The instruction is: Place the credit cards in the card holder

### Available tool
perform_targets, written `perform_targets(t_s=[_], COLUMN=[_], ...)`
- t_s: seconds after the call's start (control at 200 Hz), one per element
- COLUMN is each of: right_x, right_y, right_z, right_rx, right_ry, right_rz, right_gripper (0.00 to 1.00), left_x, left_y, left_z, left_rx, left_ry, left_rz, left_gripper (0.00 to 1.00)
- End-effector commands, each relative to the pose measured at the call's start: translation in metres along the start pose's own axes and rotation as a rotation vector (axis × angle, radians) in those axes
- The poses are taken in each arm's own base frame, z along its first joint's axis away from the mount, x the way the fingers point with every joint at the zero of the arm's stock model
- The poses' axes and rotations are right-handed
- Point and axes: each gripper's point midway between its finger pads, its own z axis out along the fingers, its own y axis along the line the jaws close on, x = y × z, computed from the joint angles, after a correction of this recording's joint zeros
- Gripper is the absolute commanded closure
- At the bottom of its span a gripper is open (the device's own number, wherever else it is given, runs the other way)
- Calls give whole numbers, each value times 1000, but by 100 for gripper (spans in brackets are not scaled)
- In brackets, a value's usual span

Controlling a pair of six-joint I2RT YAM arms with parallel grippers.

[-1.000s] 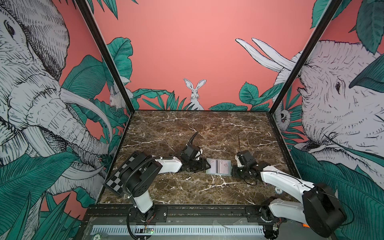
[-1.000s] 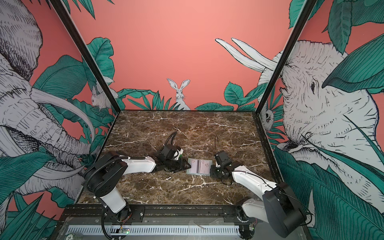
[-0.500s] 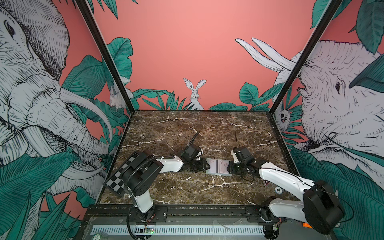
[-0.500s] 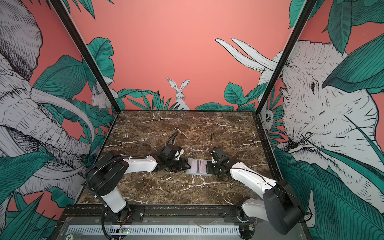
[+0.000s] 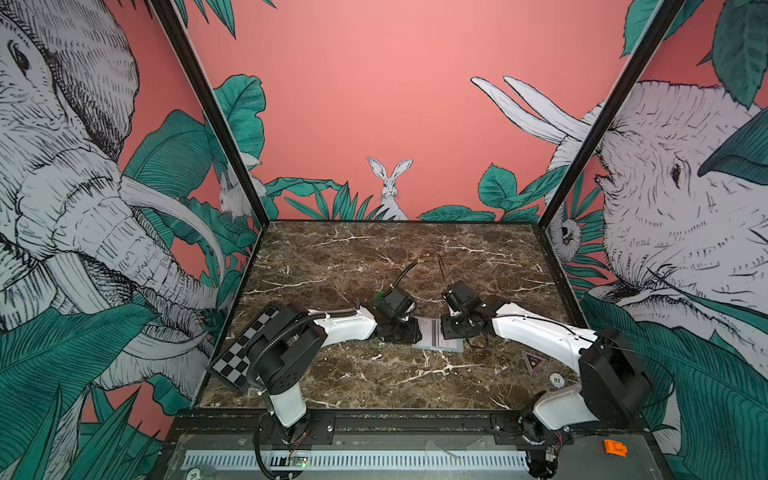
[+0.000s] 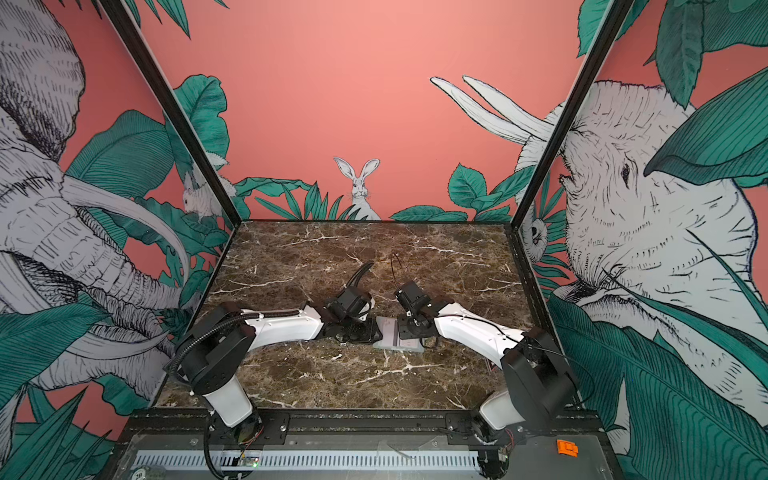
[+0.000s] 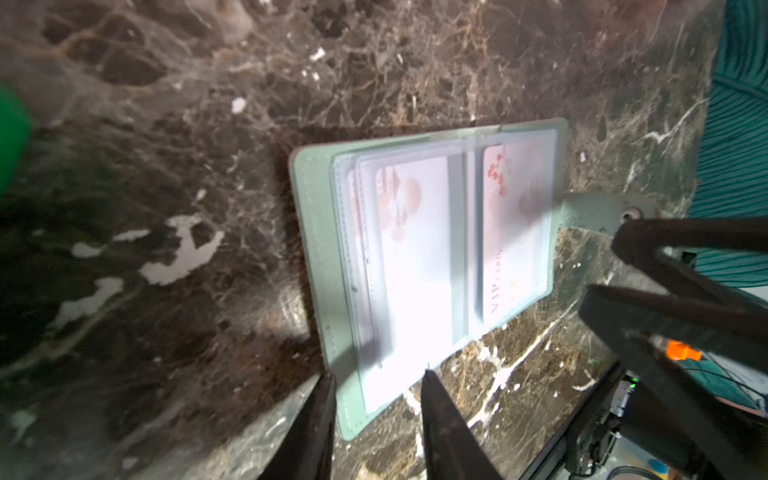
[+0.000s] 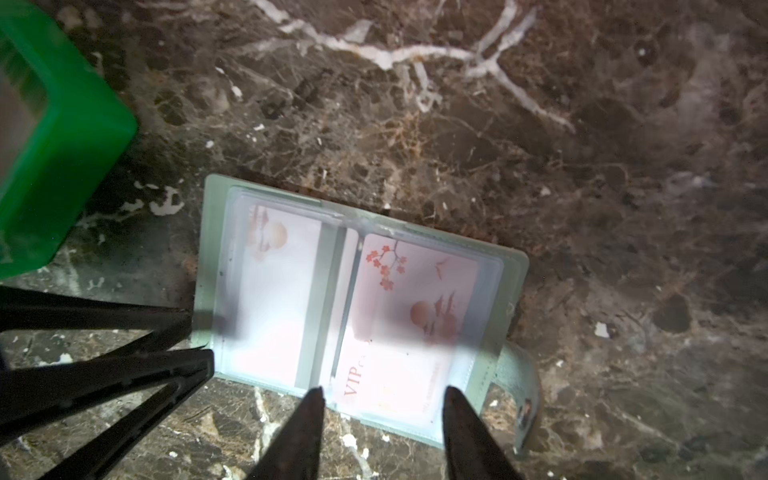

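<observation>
The card holder (image 5: pixel 437 340) (image 6: pixel 391 338) lies open and flat on the marble between my two grippers. Its pale green cover (image 7: pixel 322 249) (image 8: pixel 209 249) frames clear sleeves. Pale pink credit cards sit inside them, one (image 7: pixel 415 249) (image 8: pixel 282 282) on one page, one (image 7: pixel 513 232) (image 8: pixel 415 299) on the page by the snap tab (image 8: pixel 525 395). My left gripper (image 5: pixel 409 332) (image 6: pixel 365 331) (image 7: pixel 377 374) is open, a corner of the holder between its tips. My right gripper (image 5: pixel 451 331) (image 6: pixel 405 331) (image 8: pixel 384 390) is open, straddling the tab-side page's edge.
A bright green plastic tray (image 8: pixel 62 145) (image 7: pixel 12 133) stands close beside the holder, mostly hidden behind the left wrist in both top views. A triangular sticker (image 5: pixel 533 360) and a round token (image 5: pixel 557 379) lie at the front right. Walls close the table on three sides.
My right gripper has moved left onto the holder's tab-side page and opened its jaws. My left gripper's jaws have narrowed at the holder's other edge.
</observation>
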Motion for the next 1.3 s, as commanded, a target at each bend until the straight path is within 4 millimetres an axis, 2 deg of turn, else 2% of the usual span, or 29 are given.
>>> perform_targets(t_s=[0.0,0.245,0.35,0.365,0.455,0.72,0.855,1.295], right_x=[2,-2,-3,1,4,11,15,22], right_y=[-11,-9,-10,-12,-17,-19,-23,-27], right_z=[0,13,15,21,26,34,36,37], right_rx=[80,102,118,134,160,172,187,194], right_ry=[21,54,58,80,92,113,124,126], right_rz=[-55,-109,-118,-121,-122,-113,-102,-92], right_gripper=[43,28,24,24,20,11,11,32], left_x=[4,6,7,8,10,11,11,10], left_y=[12,19,21,22,23,20,19,18], left_z=[6,14,14,15,16,20,20,19], left_rx=[-69,-88,-94,-96,-96,-53,-51,-44], left_ry=[24,37,37,37,39,31,30,25], left_rz=[4,-19,-27,-28,-35,-64,-66,-65], left_gripper=[64,64,65,65,66,69,70,72])
